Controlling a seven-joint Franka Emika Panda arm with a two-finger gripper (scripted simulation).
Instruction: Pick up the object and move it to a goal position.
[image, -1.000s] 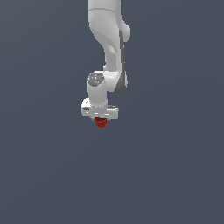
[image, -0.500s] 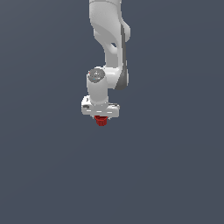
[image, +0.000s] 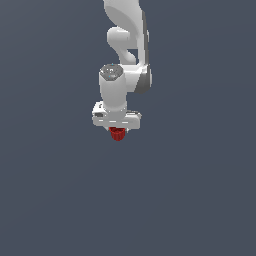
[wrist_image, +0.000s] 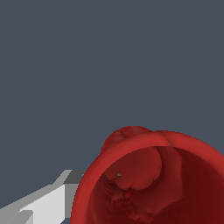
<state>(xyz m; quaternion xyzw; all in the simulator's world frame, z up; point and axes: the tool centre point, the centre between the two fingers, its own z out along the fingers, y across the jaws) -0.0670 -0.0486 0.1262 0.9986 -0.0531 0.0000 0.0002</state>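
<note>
Red, hollow, knobby object (image: 117, 134)

Item count, both views combined:

- Robot arms: one. A single white arm (image: 127, 55) enters from the top of the exterior view.
- Grippers: one. A single white gripper (image: 117, 131) is fitted to the arm's lower end.
- Gripper fingers: one visible in the wrist view, a pale grey finger (wrist_image: 43, 203). The exterior view does not resolve individual fingers.
- Red objects: one. A single red object (image: 117, 133) sits directly under the gripper body; the wrist view shows the same red object (wrist_image: 151, 179) close up, with a hollow interior.
- Surfaces: one uniform dark grey surface (image: 200, 190). No edges or corners of it can be made out.
</note>
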